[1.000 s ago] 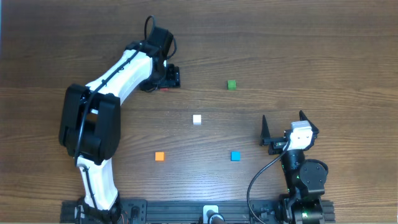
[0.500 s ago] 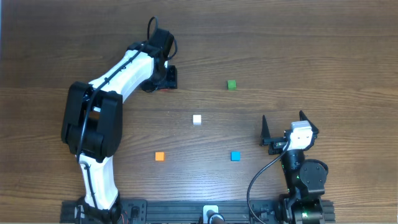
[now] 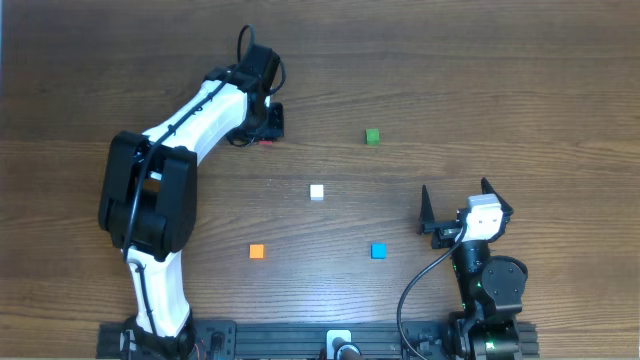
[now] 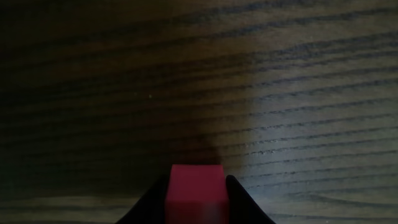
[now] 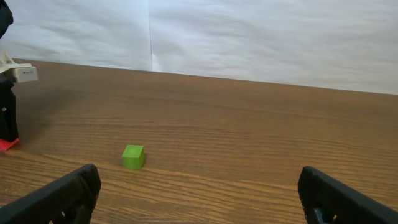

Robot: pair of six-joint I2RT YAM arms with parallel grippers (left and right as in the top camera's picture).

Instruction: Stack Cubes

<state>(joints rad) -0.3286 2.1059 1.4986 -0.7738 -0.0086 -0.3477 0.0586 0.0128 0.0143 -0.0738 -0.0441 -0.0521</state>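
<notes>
Underneath everything, a brown wood-grain table [image 3: 520,80] is spread across the top view, and two arms are based along its near edge. The left arm [image 3: 200,112], white with black joints, is stretched far up the left half of the table, and its tool [image 3: 272,122] is set down at the far left. The right arm [image 3: 488,280] is folded close to its base at the lower right. Its tool [image 3: 454,186] is pointed up the table — the two fingers are spread wide and nothing is held between them.

The left tool is clenched on a red cube [image 4: 196,191]. In the left wrist view the cube is seen pinched between the two dark fingers, one against each side, with the table grain just beyond it. From the right wrist view the red cube is seen low against the table surface under that tool.

Four further cubes are scattered on the table, each lying singly on the wood. A green cube [image 3: 372,136] is placed to the right of the left tool, well apart from it. A white cube [image 3: 317,192] is found near the middle. An orange cube [image 3: 257,251] and a blue cube [image 3: 378,251] are set nearer the bases — orange on the left, blue on the right, near the right tool.
</notes>
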